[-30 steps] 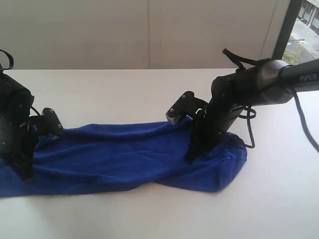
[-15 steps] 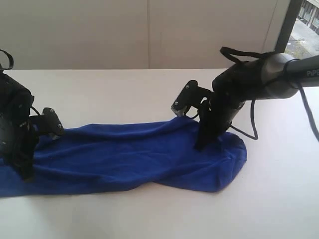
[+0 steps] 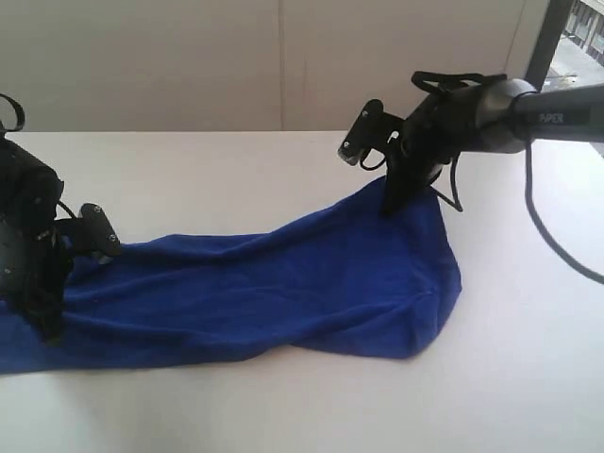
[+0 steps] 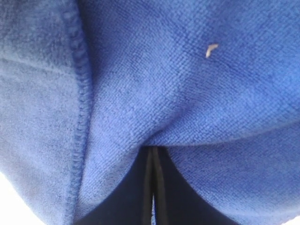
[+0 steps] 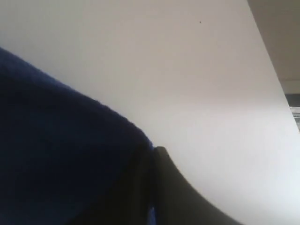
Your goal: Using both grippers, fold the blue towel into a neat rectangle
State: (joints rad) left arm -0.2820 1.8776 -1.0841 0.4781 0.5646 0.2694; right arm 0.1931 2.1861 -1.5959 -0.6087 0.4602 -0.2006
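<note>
- On the white table (image 3: 236,170), the blue towel (image 3: 283,293) is stretched out long, its long axis running side to side across the table, with bare table between it and the exterior camera.
- Its left end lies flat on the table. Its right end peaks up off the table, pointing towards the table's far edge.
- Left gripper (image 3: 45,326) is down at table level on that flat end, jaws pressed together on a pinch of cloth.
- Right gripper (image 3: 389,200) hangs above the table, jaws clamped on the raised corner, with cloth draping down from it.
- Up close by the left jaws, a stitched hem (image 4: 80,117) runs along the pile, and there's a pale fleck of lint (image 4: 211,49).
</note>
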